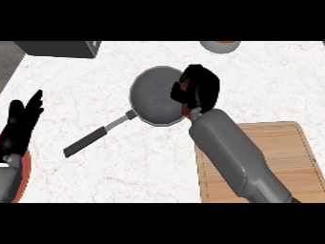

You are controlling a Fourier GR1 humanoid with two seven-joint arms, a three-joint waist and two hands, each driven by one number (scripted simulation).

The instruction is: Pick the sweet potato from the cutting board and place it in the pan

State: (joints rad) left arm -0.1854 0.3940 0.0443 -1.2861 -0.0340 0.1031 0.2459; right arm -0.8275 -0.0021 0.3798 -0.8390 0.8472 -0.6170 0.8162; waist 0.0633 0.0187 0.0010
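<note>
Right, the right hand (201,88) hangs over the right rim of the pan (151,95), fingers clenched round the sweet potato (183,86). Only slivers of orange peek out between the black fingers (the hand hides most of it). So the potato is off the board (291,157) and up in the grasp, above the pan's edge rather than its middle. Whether it touches the rim I can't tell from this steep look down.

The grey forearm slants up from the board at lower right, which makes sense: that's the short line from pick to drop. The pan sits mid-tabletop (277,86), nothing in it, its dark handle (94,138) pointing down-left, away from the arm, so nothing blocks the way in.

Over at the left edge, the left hand (20,124) rests open, fingers up, above a red-rimmed plate (28,167), well out of the way. 1 hand does this job.

My read: the carry is about done and the release is what's left. The call now would be a nudge left so the potato clears the rim, then a lowering before the fingers let go. Released from here, it might catch the rim and roll onto the tabletop, since a long, rounded sweet potato likes to roll.
</note>
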